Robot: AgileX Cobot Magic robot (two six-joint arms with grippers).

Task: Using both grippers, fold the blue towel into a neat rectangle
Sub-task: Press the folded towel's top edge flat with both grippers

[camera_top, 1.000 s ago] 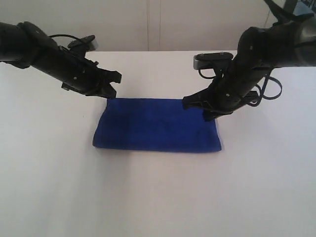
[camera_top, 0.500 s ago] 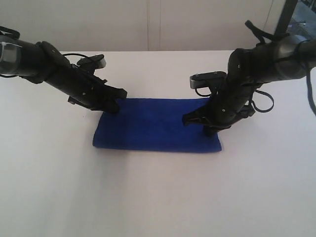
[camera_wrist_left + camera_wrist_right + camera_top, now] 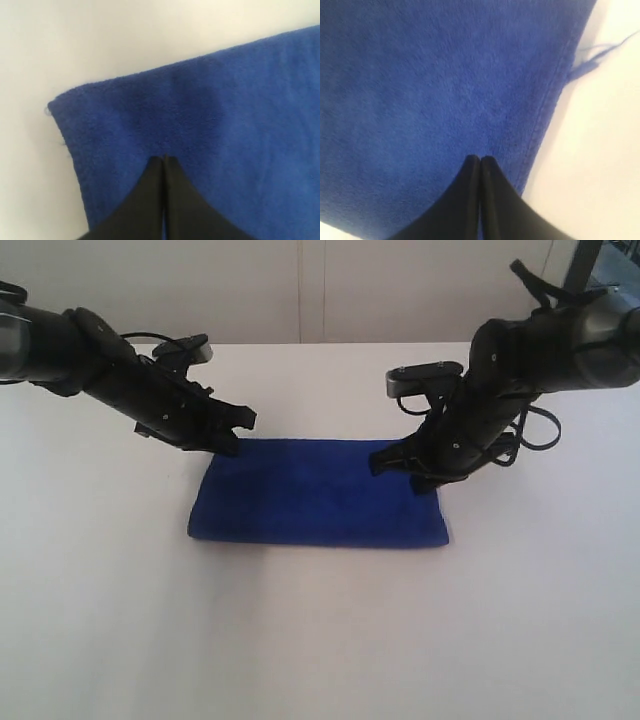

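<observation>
Entry: folding state.

A deep royal-blue, fuzzy microfibre towel (image 3: 320, 495) is observed lying flat near the middle of the plain white tabletop (image 3: 320, 640). It is laid out as a rectangle, wider than it is deep, with straight edges and squared corners. No loose flap or raised layer is seen in the exterior view.

The black, flat-fingered left gripper (image 3: 163, 159) is positioned over the towel's far left corner. Its fingers are pressed together, tip to tip, with no cloth between them. The matching black right gripper (image 3: 480, 159) is positioned just inside the towel's right-hand edge, beside the stitched hem (image 3: 547, 107). Its fingers are likewise closed on nothing. Whether either set of tips is actually touching the pile cannot be told from these views.

A thin loose blue thread (image 3: 600, 52) is noted trailing off the towel onto the table near the right-hand corner.

Assessment: the outline is judged to be that of a cloth already folded at least once, since the shape is oblong and the edges look thick. The rectangle is neat enough to be taken as a finished or near-finished result. If a further fold is required, the fingers would first have to be opened and a corner pinched on each side. Otherwise, only withdrawal of both arms is left.
</observation>
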